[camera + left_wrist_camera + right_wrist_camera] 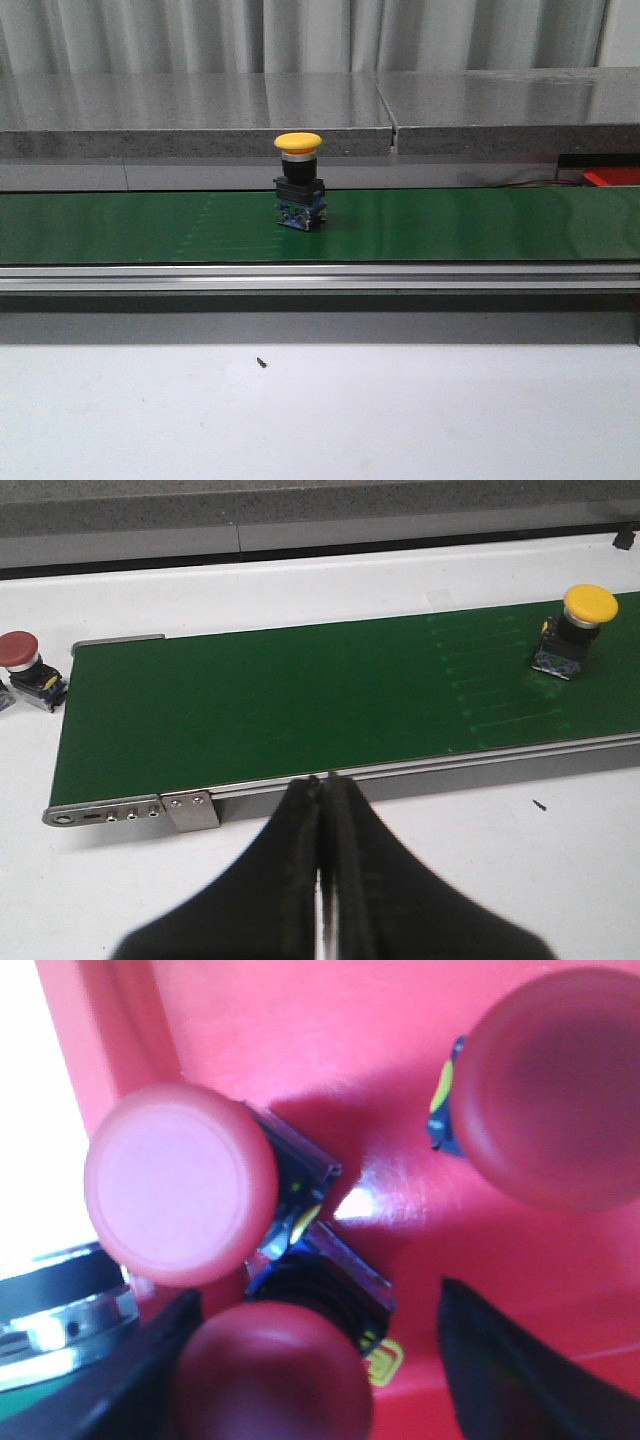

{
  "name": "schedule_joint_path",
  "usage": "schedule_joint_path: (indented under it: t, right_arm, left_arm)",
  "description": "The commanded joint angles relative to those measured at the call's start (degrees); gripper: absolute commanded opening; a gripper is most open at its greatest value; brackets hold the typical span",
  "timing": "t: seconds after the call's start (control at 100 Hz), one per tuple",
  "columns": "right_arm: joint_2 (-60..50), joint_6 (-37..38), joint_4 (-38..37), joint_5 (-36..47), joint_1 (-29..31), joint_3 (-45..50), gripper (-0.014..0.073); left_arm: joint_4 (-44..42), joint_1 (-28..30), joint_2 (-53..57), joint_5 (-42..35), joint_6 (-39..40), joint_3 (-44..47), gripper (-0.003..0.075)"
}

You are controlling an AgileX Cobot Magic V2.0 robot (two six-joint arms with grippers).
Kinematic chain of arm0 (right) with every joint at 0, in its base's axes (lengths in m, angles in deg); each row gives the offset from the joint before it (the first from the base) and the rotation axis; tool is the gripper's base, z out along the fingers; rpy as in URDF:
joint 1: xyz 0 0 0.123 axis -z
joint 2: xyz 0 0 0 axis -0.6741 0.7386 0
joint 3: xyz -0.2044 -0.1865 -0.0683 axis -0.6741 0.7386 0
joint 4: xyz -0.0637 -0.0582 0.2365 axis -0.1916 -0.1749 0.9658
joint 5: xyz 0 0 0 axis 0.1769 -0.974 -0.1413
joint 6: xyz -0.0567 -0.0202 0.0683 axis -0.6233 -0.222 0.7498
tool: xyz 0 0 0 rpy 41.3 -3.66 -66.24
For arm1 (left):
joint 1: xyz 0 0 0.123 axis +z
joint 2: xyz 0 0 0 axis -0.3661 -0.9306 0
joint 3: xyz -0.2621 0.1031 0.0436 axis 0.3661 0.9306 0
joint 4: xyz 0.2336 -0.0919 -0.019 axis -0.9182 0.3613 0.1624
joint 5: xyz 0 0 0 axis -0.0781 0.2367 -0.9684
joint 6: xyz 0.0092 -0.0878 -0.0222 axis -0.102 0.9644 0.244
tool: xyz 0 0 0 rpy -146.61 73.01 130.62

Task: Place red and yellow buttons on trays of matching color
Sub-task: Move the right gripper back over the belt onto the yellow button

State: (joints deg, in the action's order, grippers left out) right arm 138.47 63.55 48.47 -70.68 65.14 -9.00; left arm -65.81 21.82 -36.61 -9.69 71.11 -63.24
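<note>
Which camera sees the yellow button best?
The front view: the yellow button stands upright mid-picture on the green belt, cap and base clear. The left wrist view shows it smaller, near the picture's edge. The right wrist view shows only red buttons, no yellow one.

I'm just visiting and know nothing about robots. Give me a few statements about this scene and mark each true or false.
1. The yellow button stands upright on the green belt. True.
2. The left hand is wide open. False: its fingers are pressed together, holding nothing.
3. A red button sits off the end of the belt, on the white surface. True.
4. The right hand hovers over a yellow tray. False: it is over the red tray, which holds three red buttons.
5. The left hand holds the yellow button. False: it is apart from the button.
</note>
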Motion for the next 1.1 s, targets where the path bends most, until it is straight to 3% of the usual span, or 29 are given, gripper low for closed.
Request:
schedule_joint_path:
  t: [0.0,0.39,0.58,0.78,1.09]
  right_arm:
    - [-4.63,-0.72,0.77,1.17,0.05,-1.61,0.0546]
    - [-11.5,-0.72,-1.66,-0.81,-0.08,-1.54,0.0563]
    - [-17.29,0.77,-4.69,-3.05,-2.93,-1.54,0.0563]
    - [-22.87,6.13,-9.5,-5.8,-9.44,-1.54,0.0563]
    - [-27.01,4.21,-10.19,-14.4,-22.05,-1.54,0.0563]
  left_arm:
    - [0.98,-0.42,-0.01,-3.84,0.03,-1.41,-0.0019]
    - [0.98,-0.42,-0.01,-3.84,0.03,-1.41,-0.0018]
    - [0.98,-0.42,-0.01,-3.84,0.03,-1.41,-0.0019]
    - [0.98,-0.42,-0.01,-3.84,0.03,-1.41,-0.0019]
    - [0.98,-0.42,-0.01,-3.84,0.03,-1.41,-0.0019]
